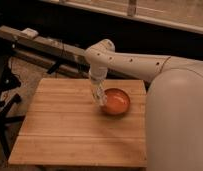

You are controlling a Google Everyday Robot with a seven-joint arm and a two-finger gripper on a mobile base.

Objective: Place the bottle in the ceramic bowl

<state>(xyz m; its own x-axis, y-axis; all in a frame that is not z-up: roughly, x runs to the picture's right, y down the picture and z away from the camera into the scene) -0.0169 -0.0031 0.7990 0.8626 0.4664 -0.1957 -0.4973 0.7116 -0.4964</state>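
Wooden, pale and plank-grained, the square tabletop fills the lower left of the camera view and carries one object: a round shallow ceramic bowl, glossy orange-red inside with a darker rim, resting near the table's far right corner. A white, smooth-shelled robot arm reaches in from the right, bends at a rounded elbow above the table's far edge and drops steeply toward the bowl. At its lower end the two-finger gripper lines up with the bowl's left rim in the view; whether it touches the rim or is above it, and by how much, cannot be told. A slim pale shape at the gripper's tip, tilted slightly toward the bowl, appears to be the small white plastic bottle, seen against the left rim of the bowl and not lying in its orange hollow. How wide or narrow the claw is, and whether it is clamped on that shape, cannot be told. Behind the table a long dark rail crosses the background, and the robot's large white body occupies the right side.
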